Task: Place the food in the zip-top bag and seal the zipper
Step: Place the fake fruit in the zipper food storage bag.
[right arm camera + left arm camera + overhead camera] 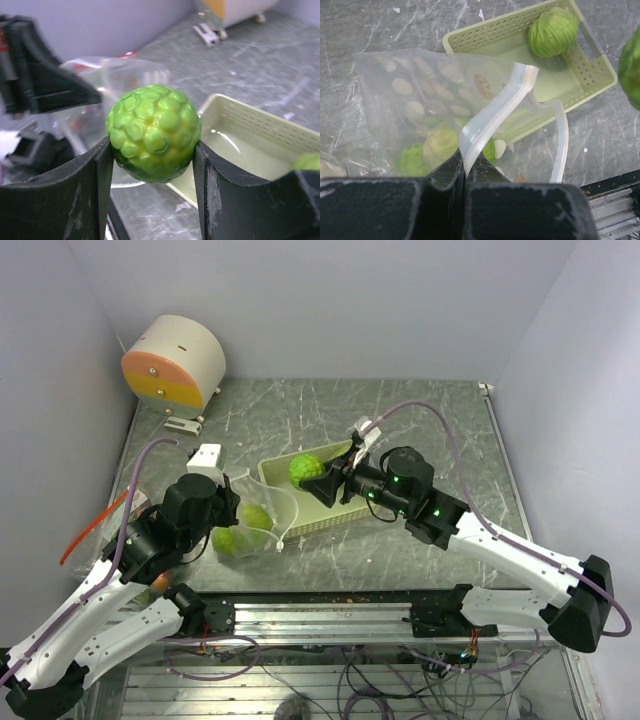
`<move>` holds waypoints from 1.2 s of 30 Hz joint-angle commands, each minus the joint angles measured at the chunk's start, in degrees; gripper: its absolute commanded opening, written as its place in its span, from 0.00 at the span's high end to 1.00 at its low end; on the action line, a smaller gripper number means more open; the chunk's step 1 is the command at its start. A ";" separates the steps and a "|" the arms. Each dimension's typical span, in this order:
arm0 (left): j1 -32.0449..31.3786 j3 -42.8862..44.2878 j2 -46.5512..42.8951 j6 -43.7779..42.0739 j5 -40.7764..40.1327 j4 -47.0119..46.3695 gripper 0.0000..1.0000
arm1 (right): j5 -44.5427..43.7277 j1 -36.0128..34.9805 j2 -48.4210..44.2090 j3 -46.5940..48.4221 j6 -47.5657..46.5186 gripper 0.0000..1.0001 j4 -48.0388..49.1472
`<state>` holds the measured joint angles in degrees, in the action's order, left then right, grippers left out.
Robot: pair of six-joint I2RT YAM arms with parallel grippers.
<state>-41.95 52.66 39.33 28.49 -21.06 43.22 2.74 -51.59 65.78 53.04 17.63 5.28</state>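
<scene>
My left gripper (465,170) is shut on the white zipper rim of the clear zip-top bag (420,100) and holds its mouth open toward the basket. Two bumpy light-green balls (427,150) lie inside the bag; they also show in the top view (245,530). My right gripper (152,165) is shut on another bumpy green ball (152,132), held in the air above the basket's left end (307,470), a short way from the bag mouth (272,508). One more green ball (552,32) lies in the pale-green basket (485,40). The carrot is not clearly visible.
A round white and orange device (175,362) stands at the back left. The left arm (40,85) is close behind the bag in the right wrist view. An aluminium rail (330,615) runs along the table's near edge. A small orange piece (160,582) shows beside the left arm.
</scene>
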 commanded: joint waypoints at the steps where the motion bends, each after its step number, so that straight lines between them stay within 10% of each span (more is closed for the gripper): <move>1: -0.12 0.81 -0.13 -0.43 -1.07 -0.54 0.93 | 16.30 -1.27 1.46 0.34 -2.94 0.76 1.00; 8: -0.14 1.55 -0.11 -0.48 -0.70 -0.05 0.93 | 22.52 -5.83 12.40 3.99 -3.91 0.76 3.67; 19: -0.15 1.50 0.87 -0.48 2.57 -1.87 0.93 | 2.12 -9.36 23.60 12.16 -0.60 0.74 10.21; 27: -0.15 1.91 0.73 -0.67 2.62 -1.63 0.93 | -9.09 -13.52 30.30 18.93 -3.21 0.04 3.72; 36: -0.14 1.63 0.79 -0.60 2.41 -1.61 0.93 | -12.49 -13.89 20.81 12.07 -3.89 0.00 5.36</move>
<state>-41.85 52.82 40.36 27.77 -19.75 43.05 -6.55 -65.28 92.64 67.90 14.48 8.36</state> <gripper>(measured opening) 0.074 0.999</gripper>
